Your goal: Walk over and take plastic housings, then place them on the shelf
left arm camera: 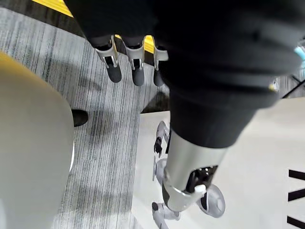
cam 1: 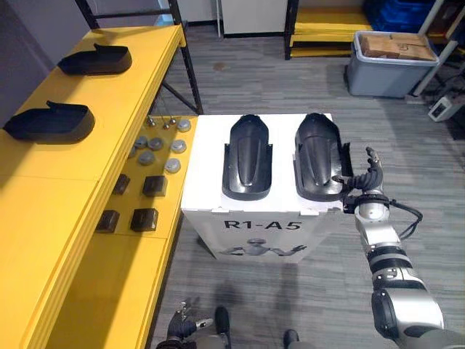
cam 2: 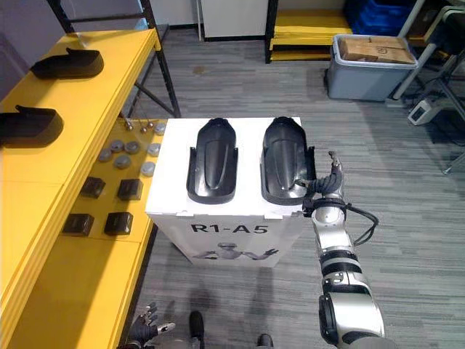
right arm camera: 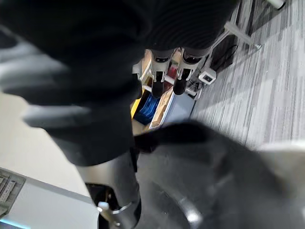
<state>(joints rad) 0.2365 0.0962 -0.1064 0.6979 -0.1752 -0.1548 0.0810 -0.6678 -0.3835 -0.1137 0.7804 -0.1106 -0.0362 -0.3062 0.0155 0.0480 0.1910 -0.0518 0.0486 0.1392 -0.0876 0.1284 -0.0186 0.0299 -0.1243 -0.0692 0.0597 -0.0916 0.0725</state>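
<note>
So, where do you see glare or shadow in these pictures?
Left eye view: a pale sheen runs along the left housing and the right housing, and the box top is evenly bright. Right wrist view: one bright glint on the right housing.

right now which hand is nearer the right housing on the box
Right. The right hand is at the outer edge of the right housing; the left hand hangs low by the floor, in front of the box.

Silver-grey arm (cam 1: 408, 311), dark-tipped silver fingers (left arm camera: 114, 72)
</note>
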